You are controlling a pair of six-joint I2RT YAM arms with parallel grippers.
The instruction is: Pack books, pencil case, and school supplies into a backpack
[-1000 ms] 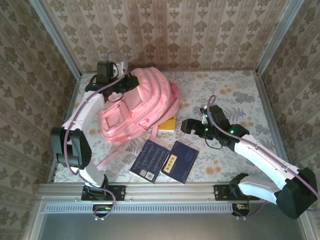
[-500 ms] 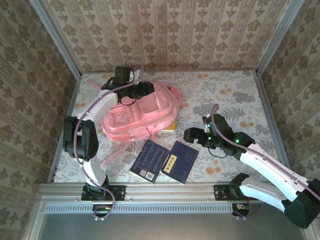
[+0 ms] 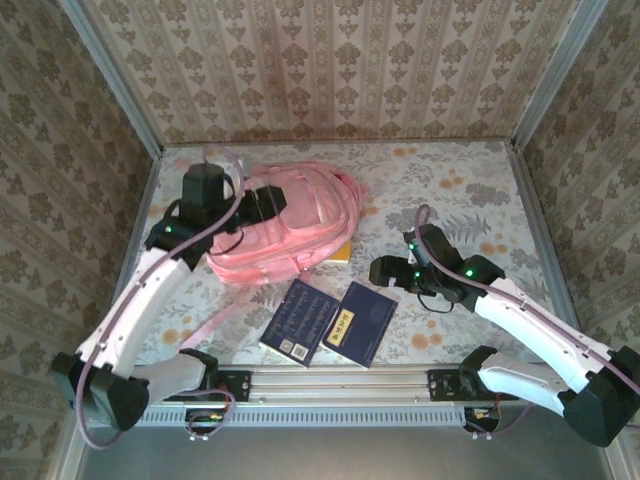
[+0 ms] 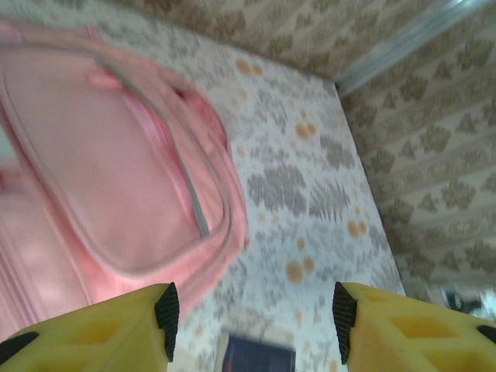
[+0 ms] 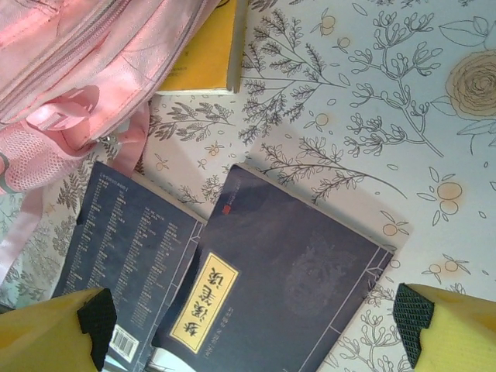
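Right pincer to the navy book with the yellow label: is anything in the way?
Nothing visible. The right pincer hangs open above that book, with only its bare cover between the fingers. The second navy book lies against one long edge, and the backpack sits well off to the side.

Table cover [image 3: 450, 190]: pale cloth printed with grey leaves and orange flowers, lying flat.
Walls [image 3: 340, 70]: beige damask wallpaper on the left, far and right sides.
Metal posts [image 3: 560, 70]: at both far corners.
Aluminium rail [image 3: 340, 380]: along the near edge.
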